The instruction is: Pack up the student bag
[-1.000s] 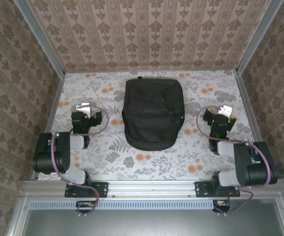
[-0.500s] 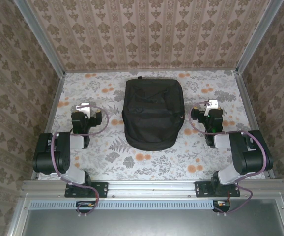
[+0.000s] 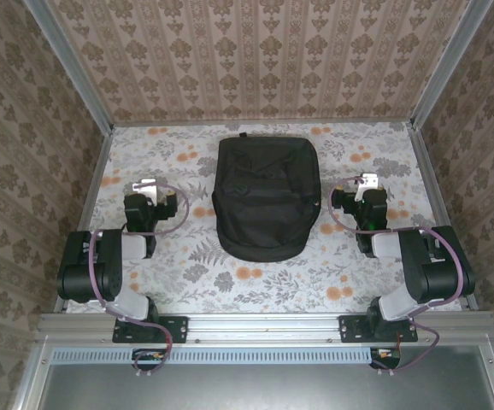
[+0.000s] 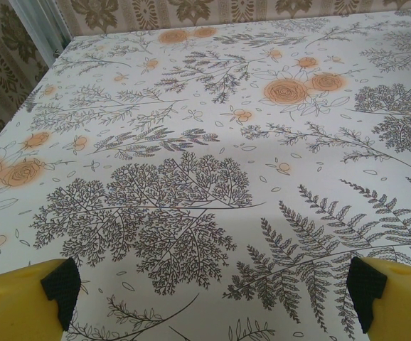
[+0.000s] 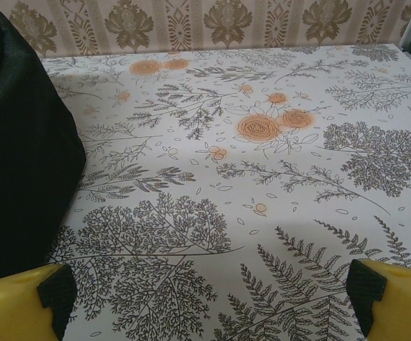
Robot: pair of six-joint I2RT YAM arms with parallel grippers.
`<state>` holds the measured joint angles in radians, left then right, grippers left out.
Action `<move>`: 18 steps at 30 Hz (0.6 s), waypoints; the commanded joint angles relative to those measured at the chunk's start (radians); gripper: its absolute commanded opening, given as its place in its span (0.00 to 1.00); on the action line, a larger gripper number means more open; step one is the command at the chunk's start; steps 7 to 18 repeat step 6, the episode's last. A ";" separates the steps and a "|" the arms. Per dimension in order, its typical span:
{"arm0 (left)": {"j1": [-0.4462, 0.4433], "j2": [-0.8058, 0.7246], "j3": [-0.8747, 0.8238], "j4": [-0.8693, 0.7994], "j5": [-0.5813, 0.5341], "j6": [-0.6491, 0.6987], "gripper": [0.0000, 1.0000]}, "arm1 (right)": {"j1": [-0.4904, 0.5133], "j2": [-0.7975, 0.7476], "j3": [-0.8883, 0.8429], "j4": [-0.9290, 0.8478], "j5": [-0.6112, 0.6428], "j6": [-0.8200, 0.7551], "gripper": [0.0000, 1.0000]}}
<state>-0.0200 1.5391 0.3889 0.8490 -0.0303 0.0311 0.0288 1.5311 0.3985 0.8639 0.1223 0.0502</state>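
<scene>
Resting place of student bag: the student bag (image 3: 267, 201) lies flat at the middle of the flower-printed table (image 3: 230, 278), its rounded end toward the arm bases and its straighter end toward the papered back wall (image 3: 255, 60).
Bag condition: black fabric, slightly rumpled; the zippers are too small to tell whether they are done up.
Left gripper: the left gripper (image 3: 148, 186) sits to the left of the bag, well apart from it and low over the table; its jaws are spread wide and grip nothing.
Left wrist view: yellow fingers (image 4: 20, 298) with black pads at both lower corners, printed tabletop between them.
Right gripper: the right gripper (image 3: 367, 182) sits to the right of the bag, near it but apart; its jaws are spread wide and grip nothing.
Right wrist view: the bag's dark side rises along the left edge, just beyond the left-hand finger; printed tabletop lies between the fingers.
</scene>
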 commanded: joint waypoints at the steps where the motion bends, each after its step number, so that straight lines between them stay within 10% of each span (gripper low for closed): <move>1: -0.001 -0.003 0.019 0.001 -0.004 0.018 1.00 | -0.006 0.001 0.010 -0.007 -0.021 -0.015 1.00; 18: 0.000 -0.002 0.019 0.001 0.003 0.018 1.00 | -0.005 0.001 0.010 -0.008 -0.021 -0.015 1.00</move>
